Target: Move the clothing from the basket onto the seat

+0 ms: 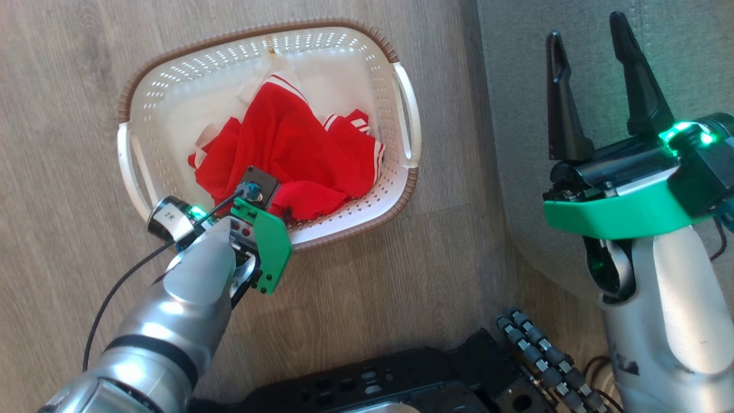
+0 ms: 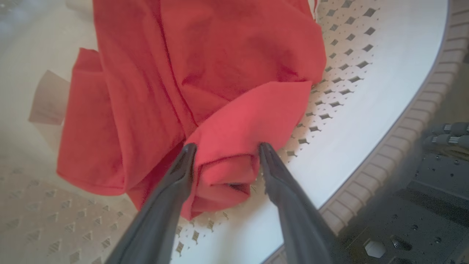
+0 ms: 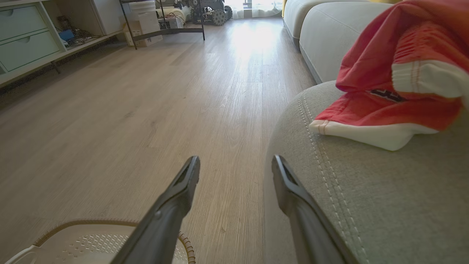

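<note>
The left gripper (image 2: 226,146) reaches down into the basket (image 1: 172,97), its fingers spread wide to either side of a raised fold of the red garment (image 2: 205,73) (nothing is pinched yet; the cloth merely sits between them). That fold was likely picked because it stands proud of the heap and gives the long fingers something to bite. The garment lies crumpled on the basket floor. Farther right, the right gripper (image 1: 585,28) hovers empty with its fingers apart above the edge of the seat (image 1: 510,86), probably held clear of the basket. Beyond it, a second red garment (image 3: 384,91) rests on the cushion, so half the job looks done.
</note>
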Available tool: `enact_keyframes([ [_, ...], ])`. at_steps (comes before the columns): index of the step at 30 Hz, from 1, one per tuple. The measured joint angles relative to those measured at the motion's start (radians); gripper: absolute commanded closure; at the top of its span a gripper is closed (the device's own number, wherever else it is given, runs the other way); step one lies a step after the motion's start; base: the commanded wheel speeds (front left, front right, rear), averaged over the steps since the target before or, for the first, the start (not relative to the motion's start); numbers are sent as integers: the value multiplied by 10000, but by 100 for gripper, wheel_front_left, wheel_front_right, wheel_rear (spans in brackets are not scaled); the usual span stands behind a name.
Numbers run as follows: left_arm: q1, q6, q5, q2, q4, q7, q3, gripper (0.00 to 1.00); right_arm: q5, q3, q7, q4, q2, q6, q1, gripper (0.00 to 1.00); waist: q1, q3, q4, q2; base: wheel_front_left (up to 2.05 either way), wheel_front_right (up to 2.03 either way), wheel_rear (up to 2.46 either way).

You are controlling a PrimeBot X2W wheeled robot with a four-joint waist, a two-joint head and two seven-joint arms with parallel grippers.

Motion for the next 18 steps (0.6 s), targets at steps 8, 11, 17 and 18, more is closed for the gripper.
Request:
enact_keyframes([
  [8, -7, 2, -255, 0, -84, -77, -190, 100, 86, 63, 0, 102, 0, 0, -164, 0, 0, -150, -110, 0, 0, 0, 0],
  [11, 3, 0, -311, 0, -178, -372, -211, 100, 173, 71, 0, 257, 0, 0, -162, 0, 0, -373, -108, 0, 0, 0, 0],
  [17, 121, 8, -706, 0, -773, -1074, -278, 100, 173, 107, 0, 692, 0, 0, -110, 0, 0, -1135, -31, 1, 0, 0, 0],
  [18, 182, 46, -750, 0, -884, -1202, -309, 100, 173, 115, 0, 802, 0, 0, -89, 0, 0, -1304, -10, 1, 0, 0, 0],
])
